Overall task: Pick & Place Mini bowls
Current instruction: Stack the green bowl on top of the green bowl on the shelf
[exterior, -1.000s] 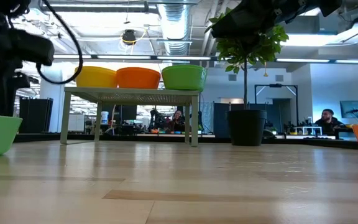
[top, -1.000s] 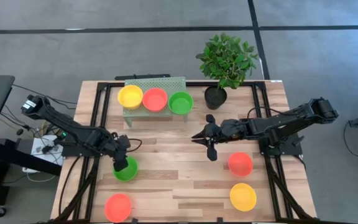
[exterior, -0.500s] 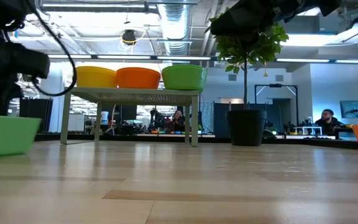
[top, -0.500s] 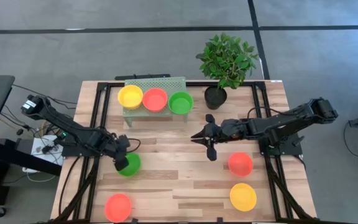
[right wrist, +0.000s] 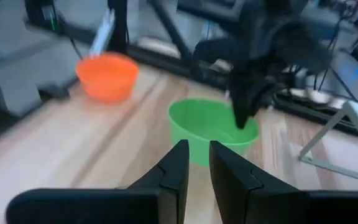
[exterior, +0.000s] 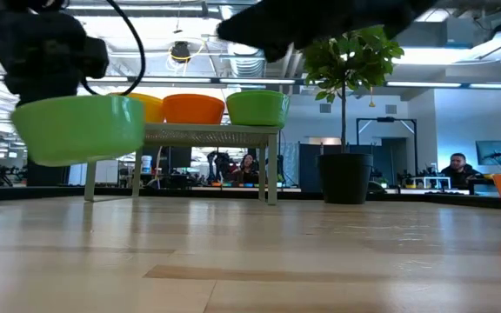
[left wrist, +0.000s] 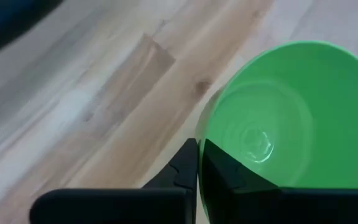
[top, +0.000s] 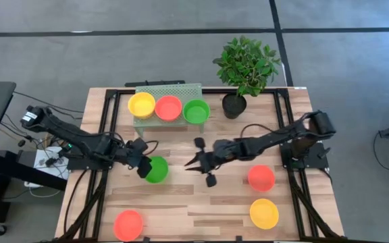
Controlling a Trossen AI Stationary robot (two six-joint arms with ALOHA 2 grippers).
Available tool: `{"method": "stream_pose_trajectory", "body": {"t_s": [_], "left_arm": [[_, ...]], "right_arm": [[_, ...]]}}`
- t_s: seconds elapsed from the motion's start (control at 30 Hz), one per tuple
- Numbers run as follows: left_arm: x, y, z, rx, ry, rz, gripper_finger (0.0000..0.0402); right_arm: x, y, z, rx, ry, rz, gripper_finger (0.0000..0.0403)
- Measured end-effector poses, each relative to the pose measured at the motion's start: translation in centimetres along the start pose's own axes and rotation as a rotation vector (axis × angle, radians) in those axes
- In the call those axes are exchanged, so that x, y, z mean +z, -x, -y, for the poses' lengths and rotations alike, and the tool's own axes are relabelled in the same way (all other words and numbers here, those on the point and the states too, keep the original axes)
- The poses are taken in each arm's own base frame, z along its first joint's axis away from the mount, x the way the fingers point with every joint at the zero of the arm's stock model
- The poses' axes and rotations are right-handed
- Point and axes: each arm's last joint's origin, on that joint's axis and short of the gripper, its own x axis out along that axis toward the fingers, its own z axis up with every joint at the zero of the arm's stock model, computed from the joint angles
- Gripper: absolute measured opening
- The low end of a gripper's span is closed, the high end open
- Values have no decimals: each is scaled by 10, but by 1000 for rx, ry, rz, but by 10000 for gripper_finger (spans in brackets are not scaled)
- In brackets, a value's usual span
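Gripping the glossy green plastic mini bowl (top: pixel 157 169) by its thin rim left of centre, our left gripper (top: pixel 142 168) is clamped; light, stiff, slippery; right gripper (top: pixel 202 162) narrow, empty

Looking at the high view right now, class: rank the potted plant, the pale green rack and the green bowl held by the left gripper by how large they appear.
1. Potted plant, leaves and pot together: largest.
2. Pale green rack: next.
3. Green bowl in the left gripper: clearly smallest, although it is lifted off the table, nearer the camera.
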Motion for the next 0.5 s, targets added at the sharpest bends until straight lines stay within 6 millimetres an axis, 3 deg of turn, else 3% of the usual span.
{"method": "stream_pose_trajectory", "body": {"t_s": [0.17,0.5], "left_arm": [[8,-3,-6,-1,56,-22,8],[18,-6,-16,32,84,-14,9]], "right_arm": [[9,-39,-2,74,84,-93,78],[20,-107,1,147,202,-259,159]]}}
